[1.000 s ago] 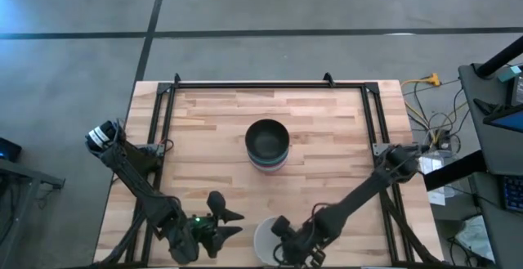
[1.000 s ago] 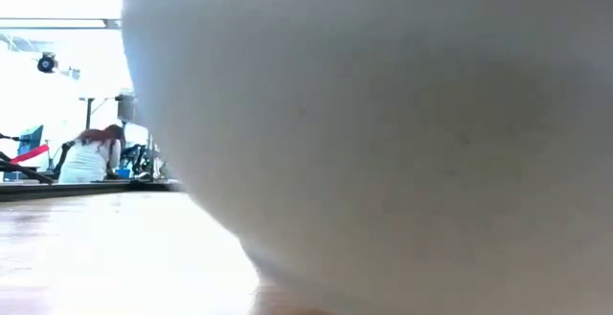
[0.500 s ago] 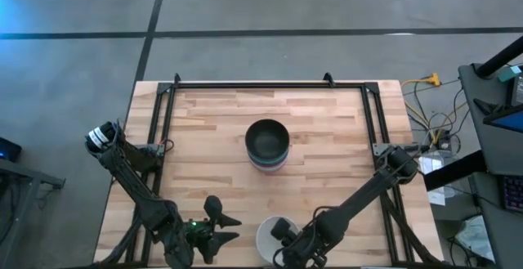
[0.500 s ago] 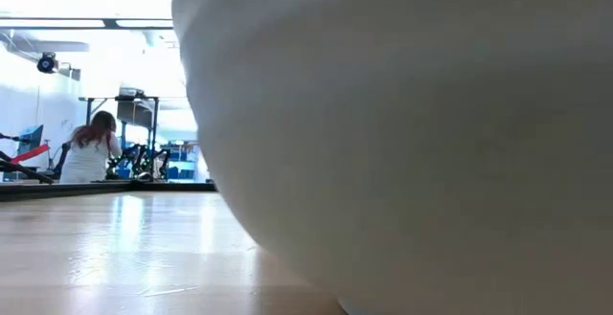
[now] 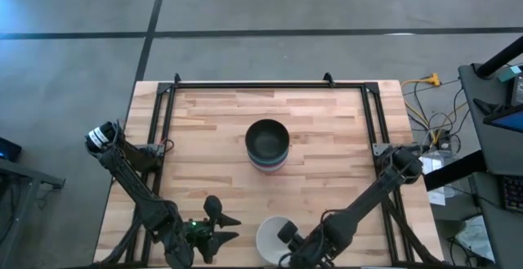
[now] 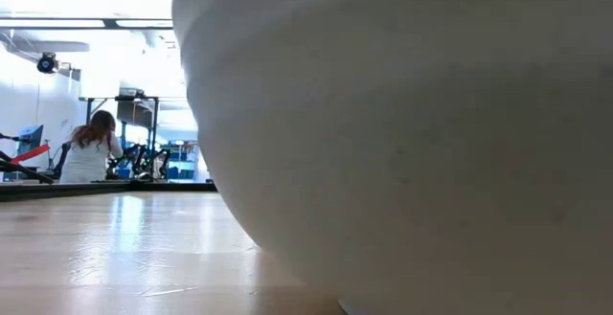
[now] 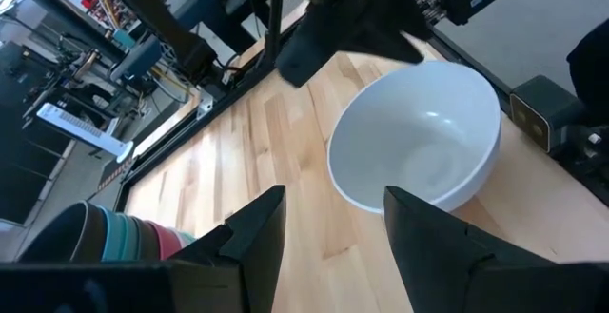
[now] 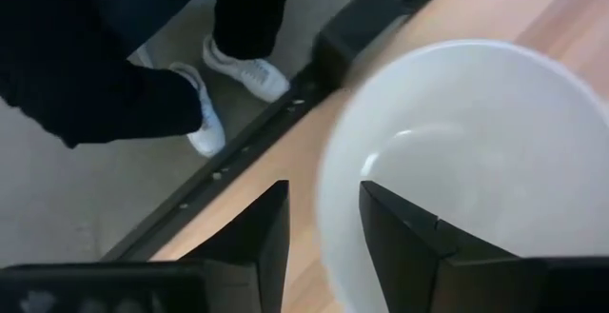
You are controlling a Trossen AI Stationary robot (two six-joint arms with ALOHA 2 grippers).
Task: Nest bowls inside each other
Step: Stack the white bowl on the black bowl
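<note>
High view shows you one white bowl [image 5: 272,238] sitting right at the near edge of the tabletop [image 5: 327,122], and the stack of bowls [image 5: 267,145] with a black one on top sits in the middle, well apart from it. Your right hand [image 5: 288,246] is at the white bowl with its fingers spread over the rim, one on each side, not squeezing yet. Your left hand [image 5: 231,227] waits near the bowl, open and empty. I think the bowl could get bumped off the near edge if you push it that way, since it is round and light. It could also slip if you pinch only the thin rim. There is lots of open wood between the bowl and the stack.
</note>
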